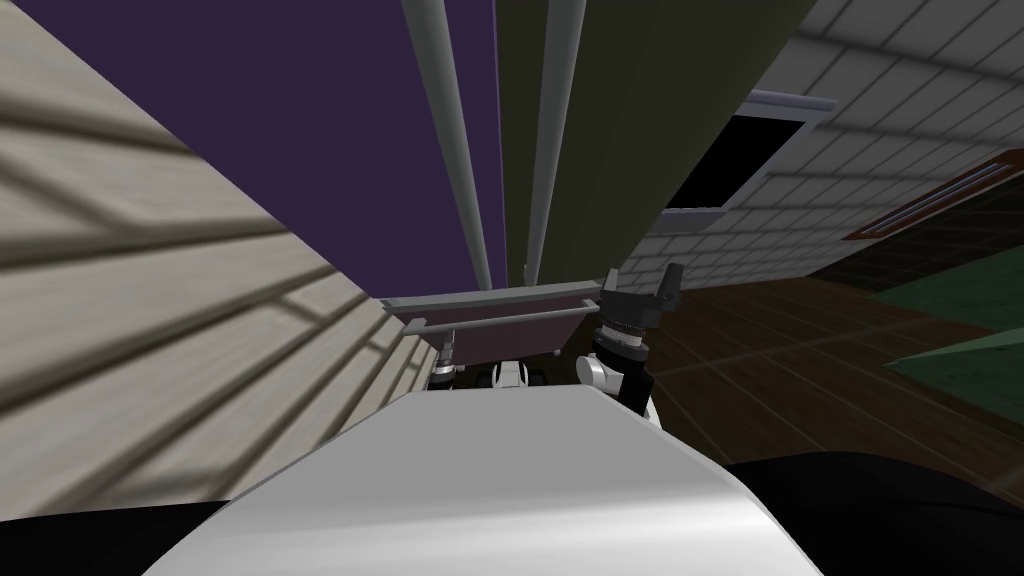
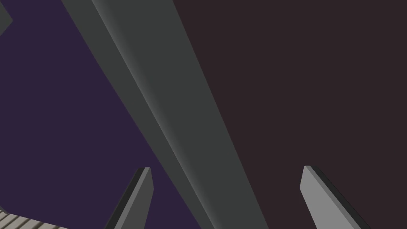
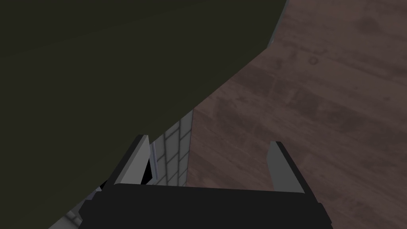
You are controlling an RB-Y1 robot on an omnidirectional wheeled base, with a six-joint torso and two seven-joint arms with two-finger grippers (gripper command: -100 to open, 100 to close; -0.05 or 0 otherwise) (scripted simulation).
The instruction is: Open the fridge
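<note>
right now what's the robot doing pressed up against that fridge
The robot stands close against the fridge, working on opening it. Its left end effector is low at the fridge front, fingers open, with a grey handle bar running between them, not yet gripped. The right end effector is open too, beside the dark olive door and above the wood floor, holding nothing.
</note>
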